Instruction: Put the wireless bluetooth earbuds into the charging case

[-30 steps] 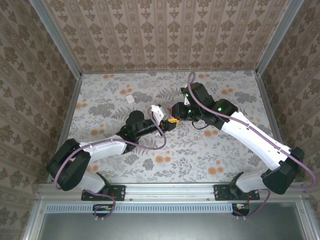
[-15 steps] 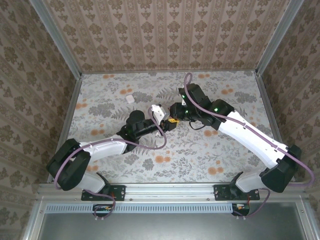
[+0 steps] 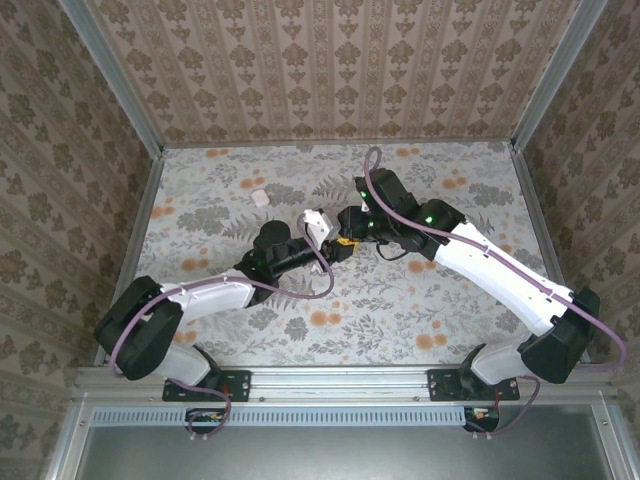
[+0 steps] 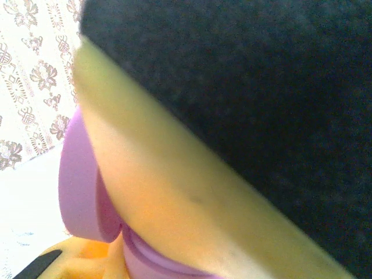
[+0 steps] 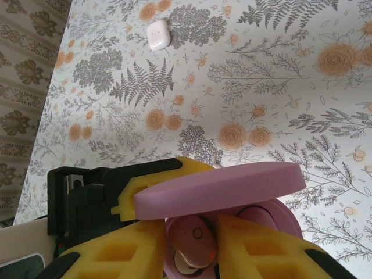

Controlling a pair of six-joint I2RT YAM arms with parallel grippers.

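Beige damask-papered walls (image 3: 330, 70), floral table cover (image 3: 200, 190) (orange blooms, grey ferns), aluminium frame rail (image 3: 330, 380)

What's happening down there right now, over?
Left jaws clamp open pink case. Right jaws pinch pink earbud at its well. White case lies apart, nothing blocking.

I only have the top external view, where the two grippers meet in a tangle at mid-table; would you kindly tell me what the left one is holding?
Observer: The right wrist view shows the left gripper clamped on an open pink charging case, lid raised.
Operator: Thank you. Is an earbud there?
Observer: Yes, a pink earbud sits at the case's base, between the fingers of the right gripper; I cannot tell whether they grip it.
Operator: And the small white object beyond the left arm?
Observer: It is a closed white case lying on the table, apart from both grippers.
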